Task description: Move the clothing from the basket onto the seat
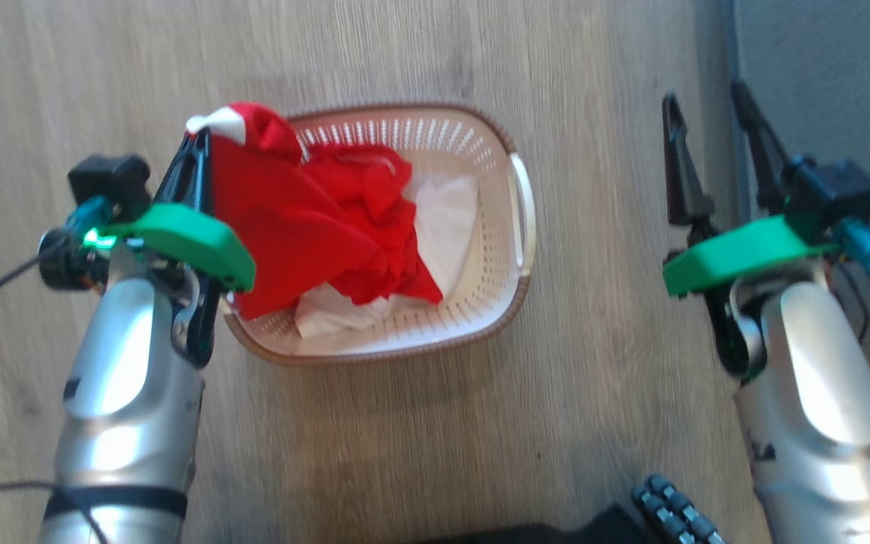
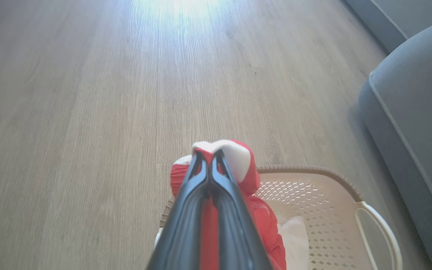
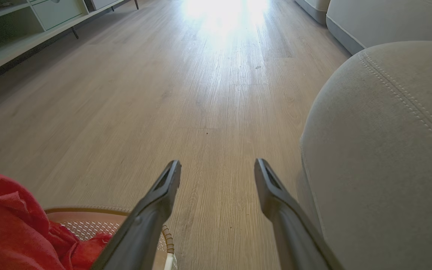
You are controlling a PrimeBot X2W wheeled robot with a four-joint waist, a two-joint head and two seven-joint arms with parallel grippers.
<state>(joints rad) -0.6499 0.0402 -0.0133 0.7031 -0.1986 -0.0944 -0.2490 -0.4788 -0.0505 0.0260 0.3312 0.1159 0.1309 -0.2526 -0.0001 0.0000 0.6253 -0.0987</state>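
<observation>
Left gripper [image 1: 199, 140] pinching red clothing [image 1: 291, 219] at basket [image 1: 435, 132] left rim, cloth trailing inside, right gripper [image 1: 707, 102] spread wide beside grey seat [image 1: 820, 68], wood floor [image 1: 442, 438]

Light glares white off the far floor [image 3: 223, 15] in both my wrist views, soft shadow pools beneath the basket [image 1: 480, 151] in my slightly blurred head view, and wide lenses bend the frame edges
</observation>
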